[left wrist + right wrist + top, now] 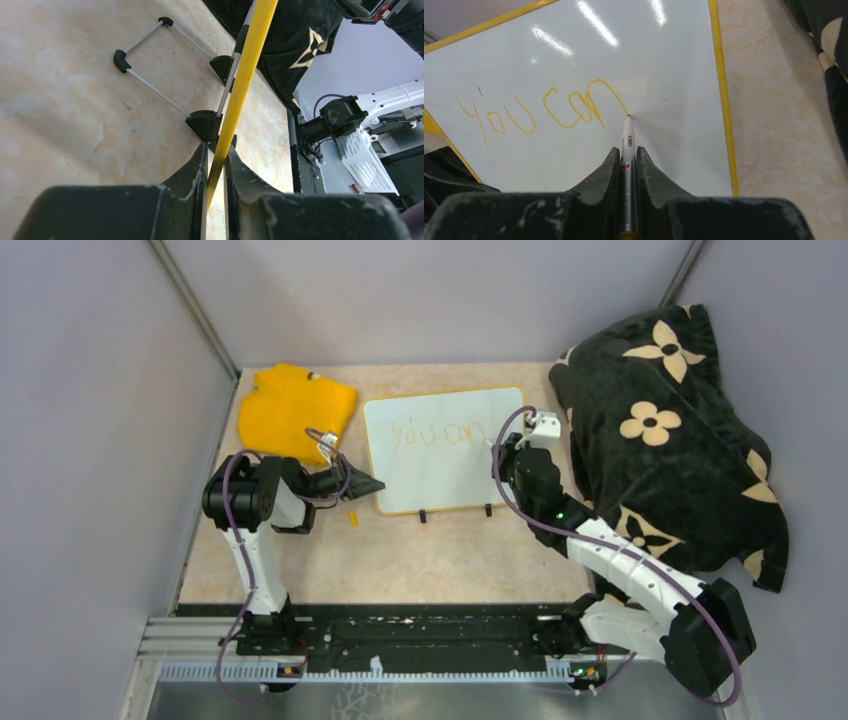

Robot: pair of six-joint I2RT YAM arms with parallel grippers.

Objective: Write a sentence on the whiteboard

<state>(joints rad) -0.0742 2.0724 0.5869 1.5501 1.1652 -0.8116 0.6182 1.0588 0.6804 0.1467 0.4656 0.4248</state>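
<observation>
The sentence [539, 112] reads only "you can", in thin yellow-orange strokes across the upper half of the whiteboard [440, 485]. The board lies in the upper middle of the top view, between a yellow cloth [295, 410] at upper left and a black flowered blanket [665, 430] on the right. In the right wrist view the marker [627, 142] tip touches the board right at the tail of the "n". The right gripper [626, 152] has its fingers clamped tight on the marker barrel. The left gripper [216, 150] pinches the board's yellow rim near its lower left corner, steadying it. I'd say the first line is just finishing. The next move calls for lifting the tip, shifting down and left onto bare white, and starting the next words.
</observation>
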